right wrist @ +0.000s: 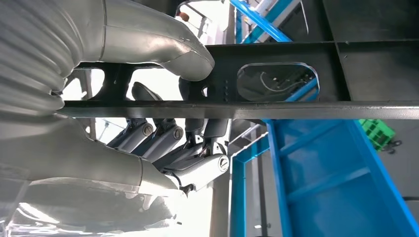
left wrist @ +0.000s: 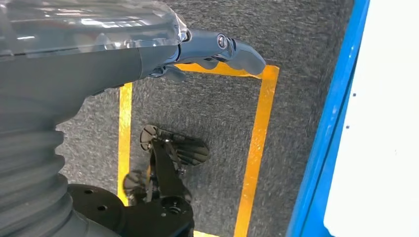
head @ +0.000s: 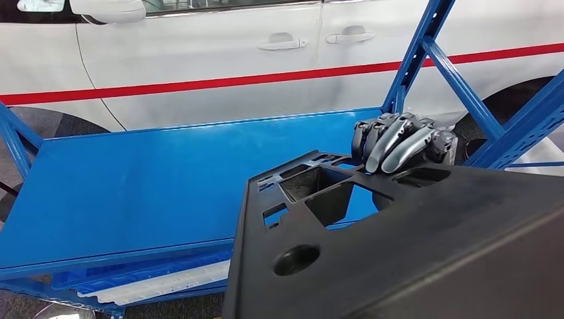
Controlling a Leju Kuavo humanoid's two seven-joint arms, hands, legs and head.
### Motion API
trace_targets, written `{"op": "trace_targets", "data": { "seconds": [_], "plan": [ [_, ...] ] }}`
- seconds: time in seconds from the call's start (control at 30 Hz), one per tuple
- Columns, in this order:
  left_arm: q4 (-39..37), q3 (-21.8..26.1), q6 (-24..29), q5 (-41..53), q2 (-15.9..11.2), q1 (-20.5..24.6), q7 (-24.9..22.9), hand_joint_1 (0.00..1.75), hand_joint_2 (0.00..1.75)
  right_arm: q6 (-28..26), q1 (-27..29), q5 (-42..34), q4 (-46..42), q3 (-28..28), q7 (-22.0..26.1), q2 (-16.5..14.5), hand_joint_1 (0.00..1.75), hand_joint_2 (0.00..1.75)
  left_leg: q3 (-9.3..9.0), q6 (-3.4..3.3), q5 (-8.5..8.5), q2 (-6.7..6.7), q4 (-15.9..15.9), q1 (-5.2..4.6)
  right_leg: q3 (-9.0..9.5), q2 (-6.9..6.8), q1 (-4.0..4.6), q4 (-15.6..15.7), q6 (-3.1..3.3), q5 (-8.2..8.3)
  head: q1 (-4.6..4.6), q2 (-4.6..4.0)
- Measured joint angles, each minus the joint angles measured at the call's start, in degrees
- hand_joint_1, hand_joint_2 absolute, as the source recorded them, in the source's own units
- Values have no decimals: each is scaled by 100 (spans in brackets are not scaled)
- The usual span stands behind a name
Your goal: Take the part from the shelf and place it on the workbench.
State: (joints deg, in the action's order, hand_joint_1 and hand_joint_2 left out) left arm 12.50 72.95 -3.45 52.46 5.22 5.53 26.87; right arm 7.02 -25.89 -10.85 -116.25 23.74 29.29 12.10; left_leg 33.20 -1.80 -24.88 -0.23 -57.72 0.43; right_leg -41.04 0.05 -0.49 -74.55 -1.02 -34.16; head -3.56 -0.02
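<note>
The part (head: 372, 246) is a large flat black plastic panel with several cut-out pockets and a round hole. It is lifted off the blue shelf (head: 133, 179) and fills the lower right of the head view. My right hand (head: 402, 141) grips its far edge, fingers curled over the top. In the right wrist view my right hand (right wrist: 163, 143) clamps a rib of the part (right wrist: 306, 79), thumb on one side and fingers on the other. My left hand (left wrist: 217, 49) hangs over the floor with nothing in it, fingers extended.
The shelf's blue uprights and diagonal braces (head: 459, 80) stand close to the right of my right hand. A white car with a red stripe (head: 219, 60) is parked behind the shelf. Yellow tape lines (left wrist: 257, 143) mark the grey carpet below.
</note>
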Motion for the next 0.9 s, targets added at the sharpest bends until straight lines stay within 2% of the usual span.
{"op": "trace_targets", "data": {
  "seconds": [0.03,0.07,0.13,0.17,0.2,0.3,0.33,0.37,0.4,0.47,0.5,0.53,0.57,0.63,0.67,0.7,0.8,0.83,0.87,0.9],
  "plan": [
    [-1,7,-8,-20,0,0,-21,0,175,-17,3,-19,33,31,12,29,168,175,14,3,3,-3,-12,1,35,-1,-17,39,-11,76,0,0],
    [-3,16,-26,-43,1,0,-63,0,175,-36,3,-40,67,62,27,49,168,175,22,9,3,-6,-28,2,194,-2,-33,319,-17,248,0,0],
    [-7,35,-85,-68,4,1,-244,0,175,-101,4,-119,131,121,63,75,168,175,42,44,1,-18,-64,-4,624,3,-46,1126,-7,587,0,0],
    [-9,43,-111,-70,5,1,-363,0,175,-148,8,-179,156,147,83,82,168,175,60,75,7,-23,-79,-12,762,10,-41,1411,10,687,0,0],
    [-9,53,-128,-68,5,1,-486,0,175,-203,22,-247,177,173,103,87,168,175,79,111,19,-27,-86,-18,811,17,-28,1544,32,723,0,0],
    [-9,109,-126,-67,1,-15,-776,0,175,-332,128,-408,226,232,171,89,168,175,129,220,47,-33,-89,-6,758,10,-9,1587,143,802,0,0],
    [-9,124,-116,-69,-2,-23,-845,0,175,-340,167,-442,240,257,186,90,168,175,171,249,-42,-31,-163,2,732,-3,-14,1610,192,844,-1,0],
    [-9,133,-105,-70,-5,-28,-899,0,175,-327,200,-472,254,288,193,90,168,175,250,273,-219,-28,-354,8,694,-17,-22,1634,238,892,-1,0],
    [-9,138,-95,-72,-9,-28,-947,0,175,-301,227,-505,266,322,197,90,168,175,359,290,-464,-22,-658,18,648,-31,-18,1644,269,938,-1,0],
    [-9,145,-90,-73,-14,-26,-1012,0,175,-238,277,-573,292,383,198,92,168,175,582,318,-925,-18,-1398,22,540,-42,6,1640,296,1018,-1,0],
    [-9,151,-95,-73,-20,-27,-1040,0,175,-197,299,-613,304,408,195,93,168,175,605,321,-1027,-18,-1609,22,480,-47,17,1634,297,1061,0,0],
    [-9,157,-104,-72,-28,-27,-1070,0,175,-153,317,-654,314,429,191,97,168,175,528,315,-1031,-18,-1615,21,419,-49,26,1626,294,1104,0,0],
    [-9,162,-114,-72,-39,-28,-1102,0,175,-94,333,-694,320,448,190,102,168,175,325,301,-941,-17,-1372,19,359,-50,30,1616,288,1149,-1,0],
    [-9,170,-130,-70,-62,-20,-1167,0,175,36,358,-755,326,469,207,117,168,175,-259,248,-710,-14,-517,5,269,-49,35,1596,259,1236,-2,0],
    [-9,172,-133,-71,-70,-16,-1193,0,175,96,366,-774,327,476,225,130,168,175,-470,217,-621,-15,-174,-12,247,-50,34,1592,232,1276,-2,0],
    [-9,173,-139,-71,-77,-14,-1218,0,175,144,372,-793,328,482,247,140,168,175,-575,187,-575,-16,10,-32,238,-53,31,1592,200,1315,-1,0],
    [-9,178,-151,-71,-82,-22,-1299,0,175,291,372,-907,332,491,285,198,168,175,-521,88,-423,-11,71,-65,225,-55,6,1638,89,1439,-1,0],
    [-9,181,-151,-72,-81,-21,-1329,0,175,341,367,-966,332,486,287,235,168,175,-479,48,-343,0,96,-56,188,-44,-1,1610,59,1380,-1,0],
    [-9,185,-151,-73,-80,-20,-1354,0,175,383,362,-1024,333,478,286,274,168,175,-415,15,-251,12,125,-43,123,-32,-7,1483,33,1203,-1,0],
    [-9,190,-150,-74,-79,-18,-1374,0,175,418,358,-1070,333,469,284,311,168,175,-339,-10,-165,26,143,-32,38,-21,-17,1240,12,921,0,0]
  ]
}}
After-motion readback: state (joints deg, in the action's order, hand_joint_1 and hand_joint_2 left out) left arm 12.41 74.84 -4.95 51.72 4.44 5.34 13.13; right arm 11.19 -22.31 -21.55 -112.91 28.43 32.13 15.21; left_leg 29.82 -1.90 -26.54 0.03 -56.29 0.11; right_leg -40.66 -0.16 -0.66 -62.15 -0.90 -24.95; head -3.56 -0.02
